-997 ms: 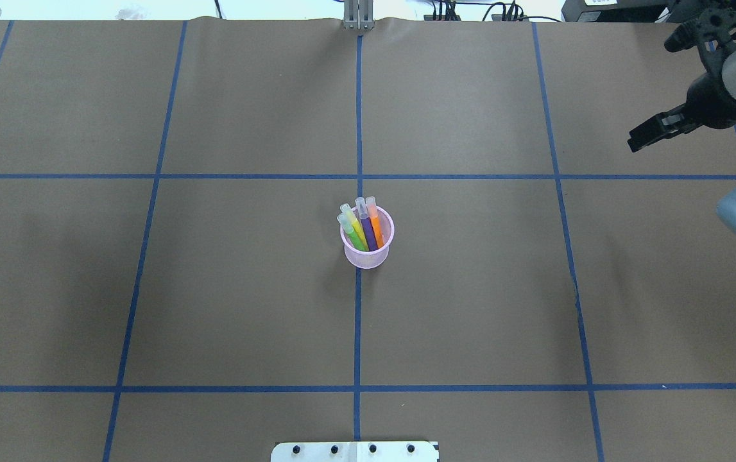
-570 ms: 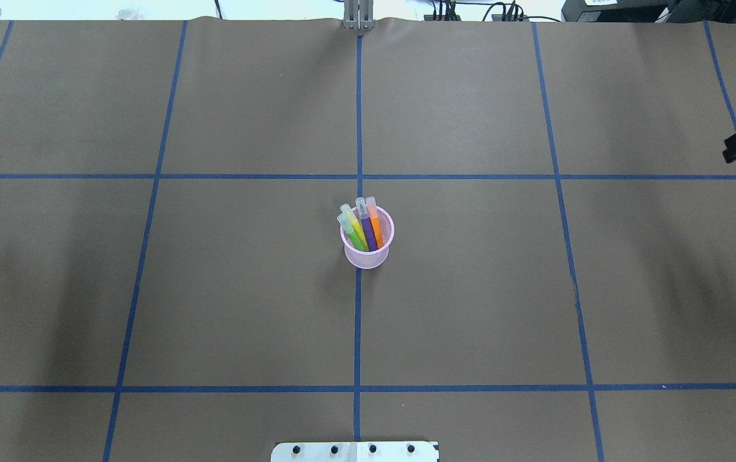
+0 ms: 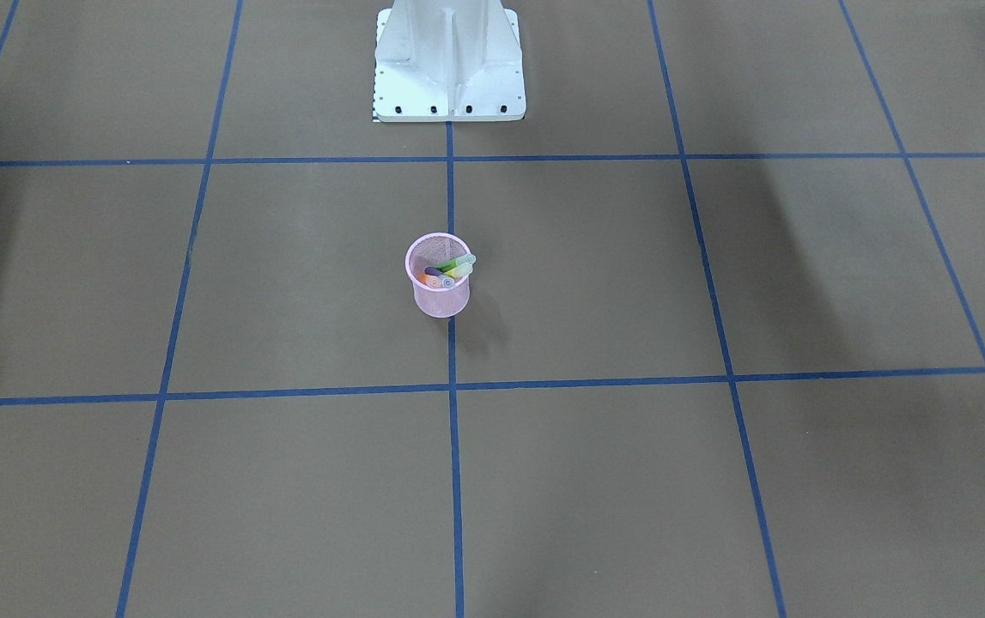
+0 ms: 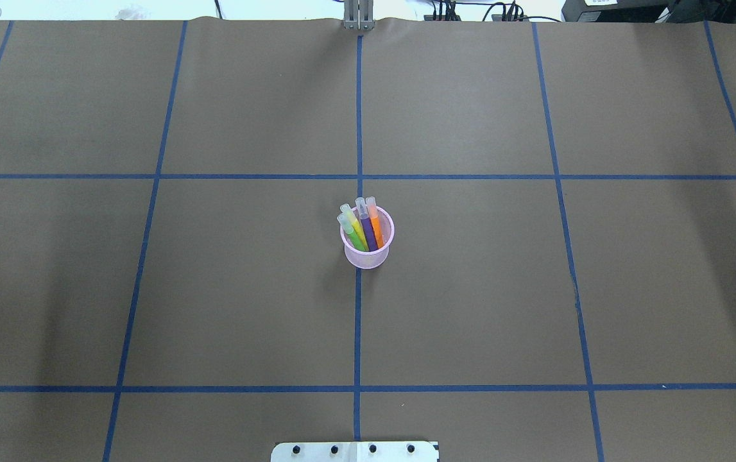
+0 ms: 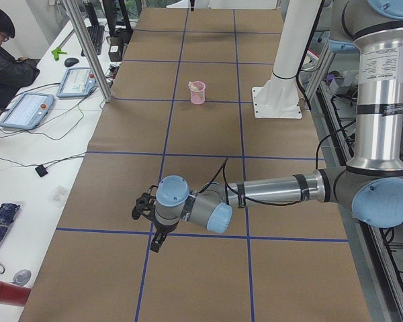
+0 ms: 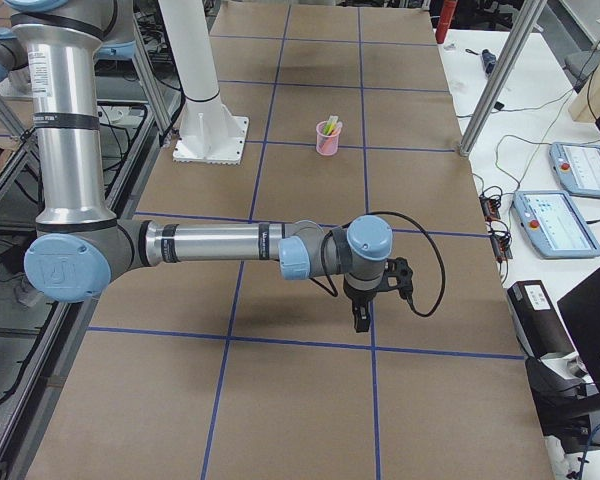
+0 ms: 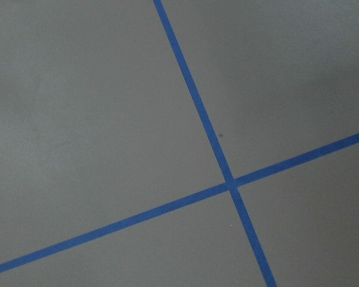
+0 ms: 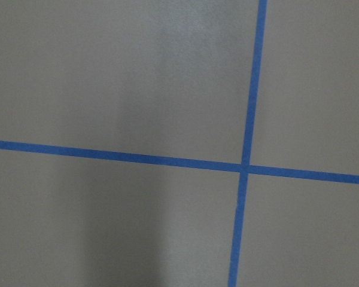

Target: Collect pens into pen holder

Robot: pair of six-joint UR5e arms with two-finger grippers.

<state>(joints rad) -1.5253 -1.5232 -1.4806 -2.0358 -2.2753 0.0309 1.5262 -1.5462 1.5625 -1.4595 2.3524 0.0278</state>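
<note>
pens in the holder, arms out at the table ends
the holder (image 4: 368, 258) stands upright mid-table (image 4: 534, 289) on a tape crossing, pens (image 4: 368, 232) leaning inside, caps up. the task looks done, so best leave the cup alone. left gripper (image 5: 152, 228) and right gripper (image 6: 361, 318) hang low, well apart from it; wide or narrow, i cannot tell. table edges lie far from the cup.

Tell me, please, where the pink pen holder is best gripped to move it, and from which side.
Likely the outer wall of the pen holder, at mid-height, coming in level from the side. It stands upright and round, and the pens stick up past its rim, crowding the top.
</note>
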